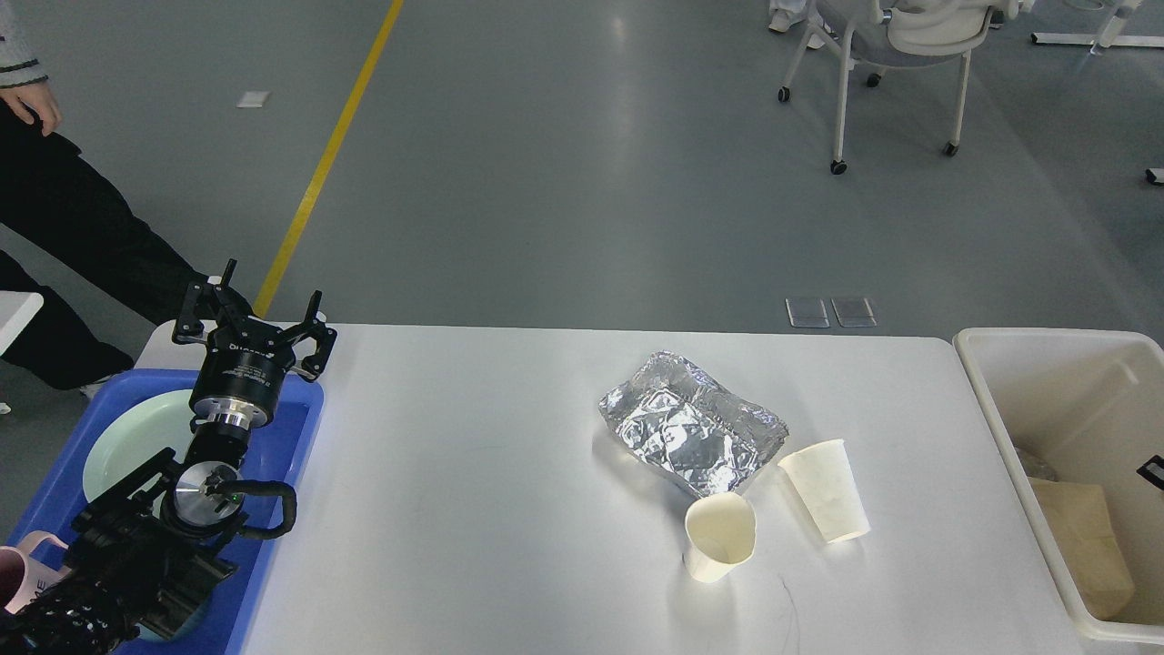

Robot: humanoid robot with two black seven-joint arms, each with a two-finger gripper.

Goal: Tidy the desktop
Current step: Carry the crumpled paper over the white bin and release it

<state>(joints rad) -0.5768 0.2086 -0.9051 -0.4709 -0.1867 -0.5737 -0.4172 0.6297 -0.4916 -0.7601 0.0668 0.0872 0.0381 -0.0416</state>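
The white desktop (473,509) carries a crumpled sheet of silver foil (691,432) right of centre. Two cream paper cups lie just in front of it: one (720,537) with its mouth towards me, the other (826,491) to its right. My left gripper (253,309) is open and empty, held above the far corner of the blue tray (305,428), far from the foil and cups. Of my right gripper only a small black tip (1152,471) shows at the right edge, over the cream bin (996,409). The brown paper wad is out of view.
The blue tray at the left holds a pale green plate (127,446) and a pink mug (18,573). The cream bin holds a brown paper piece (1087,537). A person (64,218) stands at the far left and a wheeled chair (900,36) stands beyond.
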